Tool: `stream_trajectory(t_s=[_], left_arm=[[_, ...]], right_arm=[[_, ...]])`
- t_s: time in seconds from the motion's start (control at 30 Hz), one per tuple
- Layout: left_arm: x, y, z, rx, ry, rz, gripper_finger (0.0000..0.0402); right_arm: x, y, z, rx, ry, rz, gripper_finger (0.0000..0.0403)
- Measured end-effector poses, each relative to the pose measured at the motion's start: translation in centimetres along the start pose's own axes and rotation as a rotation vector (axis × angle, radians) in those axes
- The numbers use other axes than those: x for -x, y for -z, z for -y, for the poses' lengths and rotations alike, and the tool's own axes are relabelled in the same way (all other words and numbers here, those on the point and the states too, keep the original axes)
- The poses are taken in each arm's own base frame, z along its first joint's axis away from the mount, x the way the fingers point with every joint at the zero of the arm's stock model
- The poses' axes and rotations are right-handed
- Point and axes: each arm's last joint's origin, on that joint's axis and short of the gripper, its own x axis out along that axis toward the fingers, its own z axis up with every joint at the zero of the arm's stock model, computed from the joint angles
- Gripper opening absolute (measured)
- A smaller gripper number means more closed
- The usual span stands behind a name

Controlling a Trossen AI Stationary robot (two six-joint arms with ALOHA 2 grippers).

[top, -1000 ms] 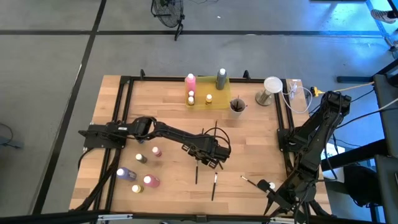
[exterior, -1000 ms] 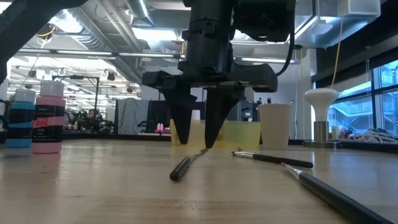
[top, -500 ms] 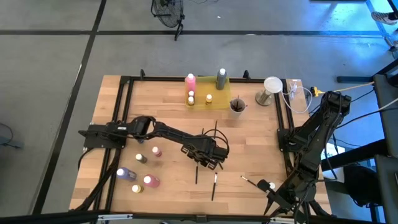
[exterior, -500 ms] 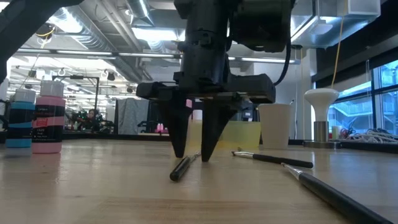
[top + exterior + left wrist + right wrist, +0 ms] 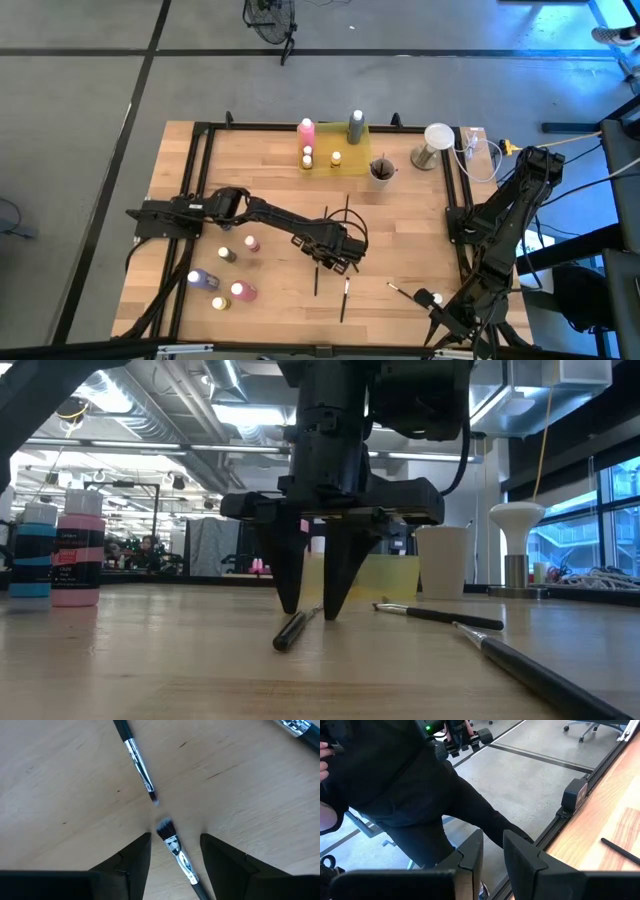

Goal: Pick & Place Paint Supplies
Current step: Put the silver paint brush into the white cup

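Wooden worktop (image 5: 270, 180) under workshop ceiling lights. Left gripper (image 5: 312, 610) stands tips-down, fingers apart, straddling a paintbrush (image 5: 296, 626) lying flat between them, not clamped. Beyond it, a yellow tray (image 5: 352, 159) holds 5 paint bottles (image 5: 306, 132). Right gripper (image 5: 491, 852), slightly open and empty, hangs past the worktop edge. Bottle labels unreadable.

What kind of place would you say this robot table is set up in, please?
Probably an open industrial lab or workshop: exposed ceiling ducts and strip lights, a bare grey floor with taped lines, and a large window.
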Motion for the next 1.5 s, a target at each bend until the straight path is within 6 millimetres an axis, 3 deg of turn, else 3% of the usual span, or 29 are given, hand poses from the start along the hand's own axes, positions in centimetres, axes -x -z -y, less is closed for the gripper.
stream_trajectory(t_s=[0.5,1.1,1.5], left_arm=[[0.0,-0.3,-0.2,0.12,-0.002,-0.013,0.0166],[-1.4,-0.2,-0.6,0.014,0.018,-0.01,0.0015],[-1.0,0.3,-0.1,-0.05,0.018,0.028,0.0004]], right_arm=[[0.0,-0.1,0.0,-0.002,-0.002,0.006,0.0078],[0.0,-0.1,0.0,-0.008,-0.003,0.006,0.0078],[0.0,-0.1,0.0,-0.008,-0.003,0.005,0.0078]])
